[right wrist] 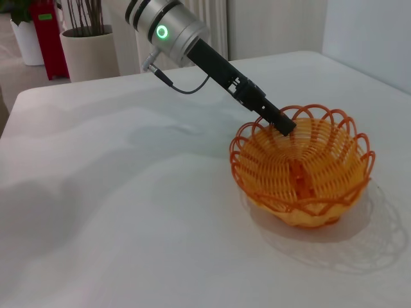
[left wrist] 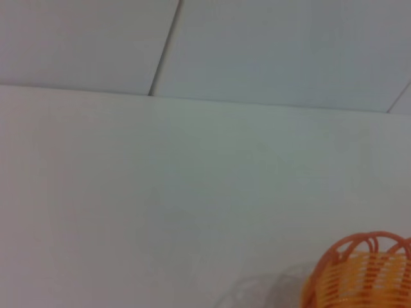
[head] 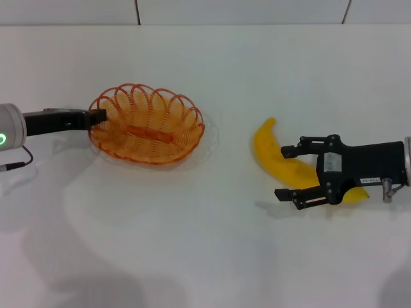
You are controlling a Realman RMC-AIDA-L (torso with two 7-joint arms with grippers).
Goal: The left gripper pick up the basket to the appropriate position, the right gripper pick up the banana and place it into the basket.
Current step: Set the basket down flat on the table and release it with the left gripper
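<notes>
The orange wire basket (head: pixel 146 125) stands on the white table at the middle left. My left gripper (head: pixel 99 116) reaches in from the left and is shut on the basket's left rim. The right wrist view shows the same grip (right wrist: pixel 284 126) on the basket (right wrist: pixel 302 170), which looks slightly tilted. A piece of the basket's rim (left wrist: pixel 363 273) shows in the left wrist view. The yellow banana (head: pixel 273 154) lies on the table to the right. My right gripper (head: pixel 282 173) is open, with its fingers on either side of the banana's middle, over its near half.
The white table (head: pixel 192 244) spreads wide around both things. A thin cable (head: pixel 16 163) hangs from the left arm. Past the table's far edge, the right wrist view shows plant pots (right wrist: pixel 87 54) and a red object (right wrist: pixel 45 29).
</notes>
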